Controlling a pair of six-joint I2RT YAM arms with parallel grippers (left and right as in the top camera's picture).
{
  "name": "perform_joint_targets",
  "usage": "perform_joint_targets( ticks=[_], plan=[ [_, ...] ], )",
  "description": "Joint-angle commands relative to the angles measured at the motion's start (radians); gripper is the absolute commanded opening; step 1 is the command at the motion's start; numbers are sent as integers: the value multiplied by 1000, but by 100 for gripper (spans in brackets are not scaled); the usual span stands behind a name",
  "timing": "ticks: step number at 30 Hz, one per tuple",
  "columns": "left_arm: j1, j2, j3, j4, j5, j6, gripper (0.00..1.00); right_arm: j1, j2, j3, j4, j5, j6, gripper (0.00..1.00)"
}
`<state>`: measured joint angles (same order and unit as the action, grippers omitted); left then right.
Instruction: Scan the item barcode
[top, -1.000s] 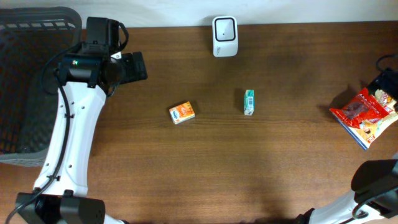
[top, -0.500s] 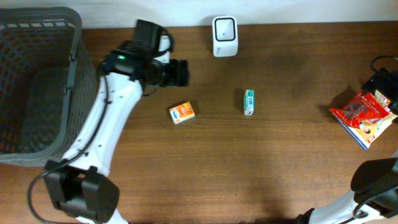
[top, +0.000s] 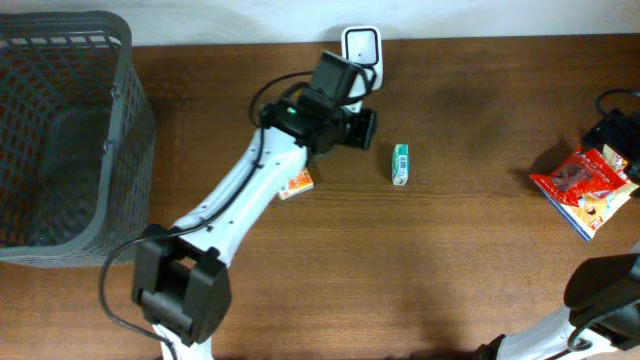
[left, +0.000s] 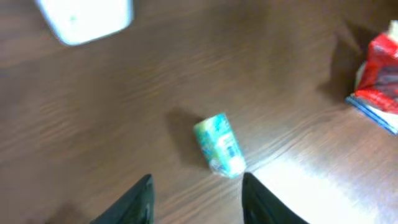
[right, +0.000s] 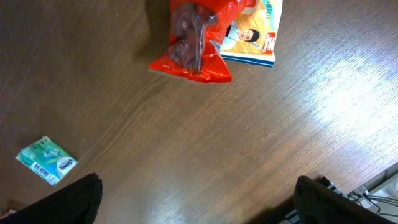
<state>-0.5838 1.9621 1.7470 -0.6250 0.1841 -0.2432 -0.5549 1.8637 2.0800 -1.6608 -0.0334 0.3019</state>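
The small green rectangular packet (top: 400, 164) lies flat on the brown wooden tabletop (top: 460, 250), well below the left gripper (left: 196, 190), whose jaws stand apart, empty. The right gripper (right: 198, 193) gapes wide, empty.

Overhead cam looks straight dwn on my whole table (top: 450, 280), from well up. L wrist cam sits well above the table, angled fwd, some way from the green pack (left: 219, 145). R wrist cam's higher, tilted dwn. All 3 views share that pack + the red bag (right: 196, 43).
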Motion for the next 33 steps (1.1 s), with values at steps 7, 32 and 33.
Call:
perform_joint_targets(
  ticks=[7,32,33],
  plan=[
    [-108,134,4,154,-35,9,37,5,-4,-3,0,-8,-6,98],
    [-208,312,4,274,-87,1,6,5,-4,-3,0,-8,-6,98],
    [-207,324,4,269,-87,1,3,5,-4,-3,0,-8,-6,98]
  ],
)
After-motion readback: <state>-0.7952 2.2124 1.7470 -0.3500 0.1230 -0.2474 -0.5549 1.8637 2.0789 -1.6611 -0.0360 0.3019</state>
